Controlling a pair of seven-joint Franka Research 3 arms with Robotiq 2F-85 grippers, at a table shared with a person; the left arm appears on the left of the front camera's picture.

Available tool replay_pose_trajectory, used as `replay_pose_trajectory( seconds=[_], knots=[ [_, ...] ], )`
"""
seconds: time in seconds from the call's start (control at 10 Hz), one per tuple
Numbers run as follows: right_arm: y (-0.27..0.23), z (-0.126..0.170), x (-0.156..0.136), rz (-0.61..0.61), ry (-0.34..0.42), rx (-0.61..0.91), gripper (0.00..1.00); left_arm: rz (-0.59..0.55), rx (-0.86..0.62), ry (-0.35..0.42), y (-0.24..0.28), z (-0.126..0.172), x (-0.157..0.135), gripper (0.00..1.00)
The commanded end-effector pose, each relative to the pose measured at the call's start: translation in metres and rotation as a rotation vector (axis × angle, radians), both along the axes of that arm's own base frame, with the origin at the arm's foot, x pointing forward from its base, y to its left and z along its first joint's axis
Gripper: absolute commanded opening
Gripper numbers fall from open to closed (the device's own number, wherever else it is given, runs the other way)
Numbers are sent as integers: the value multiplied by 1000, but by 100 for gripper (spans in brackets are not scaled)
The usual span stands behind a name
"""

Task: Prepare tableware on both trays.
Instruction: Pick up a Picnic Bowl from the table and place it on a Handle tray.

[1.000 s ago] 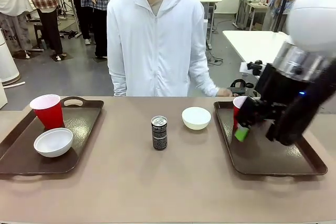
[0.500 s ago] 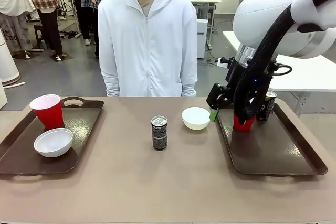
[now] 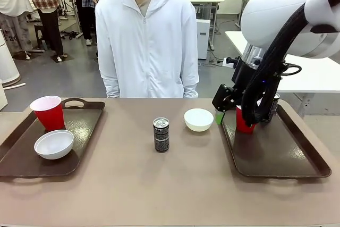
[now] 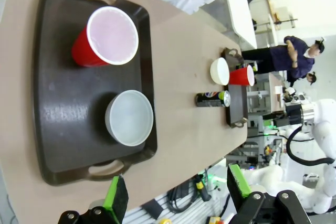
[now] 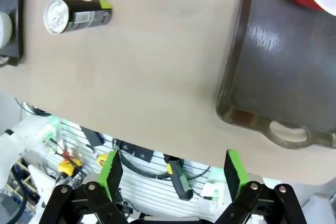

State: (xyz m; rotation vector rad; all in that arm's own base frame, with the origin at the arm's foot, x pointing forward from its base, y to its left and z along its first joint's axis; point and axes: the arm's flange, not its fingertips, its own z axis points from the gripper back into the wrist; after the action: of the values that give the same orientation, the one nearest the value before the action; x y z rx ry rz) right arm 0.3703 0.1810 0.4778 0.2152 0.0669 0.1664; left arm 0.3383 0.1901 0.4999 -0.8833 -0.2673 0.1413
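The right claw (image 3: 220,114) has moved left across the right tray (image 3: 281,158), wide and empty, leaving a red cup (image 3: 241,122) just right of it, a can (image 3: 274,107) now farther right. Left of the claw a white bowl (image 3: 198,119) and second can (image 3: 161,134) wait on the tan surface (image 3: 159,184): this tray still lacks its bowl. Busy workshop behind.

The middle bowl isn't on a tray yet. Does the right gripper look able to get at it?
Probably yes. The right gripper is open and hangs close beside the bowl, which stands on bare table; the can is well apart and nothing lies between.
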Motion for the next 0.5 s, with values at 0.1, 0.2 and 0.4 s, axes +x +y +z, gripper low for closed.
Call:
replay_pose_trajectory(
  seconds=[0.1, 0.2, 0.4],
  knots=[
    [13, -20, 27, -81, -71, -159, 100, -7, -14, -17, 1, 0, -1, 100],
    [23, -26, 46, -111, -78, -182, 100, -7, -14, -17, 1, 0, -1, 100],
    [43, -36, 80, -133, -91, -161, 100, -7, -14, -17, 1, 0, -1, 100]
  ],
)
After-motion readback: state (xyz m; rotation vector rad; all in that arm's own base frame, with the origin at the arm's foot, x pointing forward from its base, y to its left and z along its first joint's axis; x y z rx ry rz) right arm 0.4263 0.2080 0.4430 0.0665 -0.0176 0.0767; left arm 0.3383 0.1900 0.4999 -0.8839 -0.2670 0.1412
